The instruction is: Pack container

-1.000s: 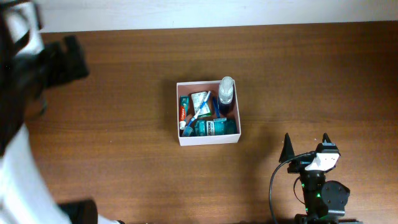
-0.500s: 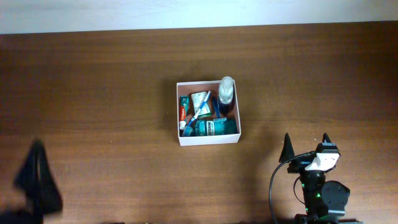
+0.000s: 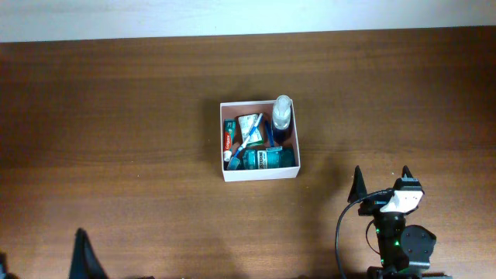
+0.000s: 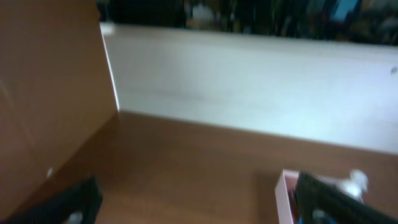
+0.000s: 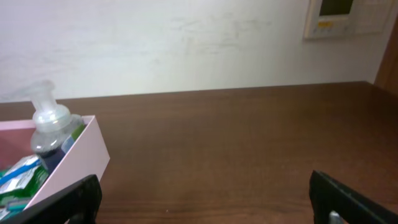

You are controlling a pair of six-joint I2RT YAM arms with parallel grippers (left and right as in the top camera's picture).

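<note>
Item: container [image 3: 259, 174]. Square, white-walled, pink inside, at mid-table [image 3: 116, 116], well apart from both arms.

Contents, overhead view: pump bottle [image 3: 282, 116] upright in the far right corner; red toothpaste [image 3: 228, 139] along the left wall; green-and-white packet [image 3: 249, 124] at the back; teal mouthwash bottle at the front. This is the only view that shows the whole load.

Right gripper [image 3: 382, 182]: near edge of the table, right of the container. Fingers spread wide, nothing between them. Its wrist view adds the container's pink side wall, the bottle's clear pump head, the pale wall [image 5: 186, 43] and a wall unit [image 5: 339, 18].

Left gripper [image 4: 196, 186]: fingers spread wide, empty. Overhead shows one finger only, at the bottom left. Its wrist view is blurred, with just the container's corner at the lower right.
</note>
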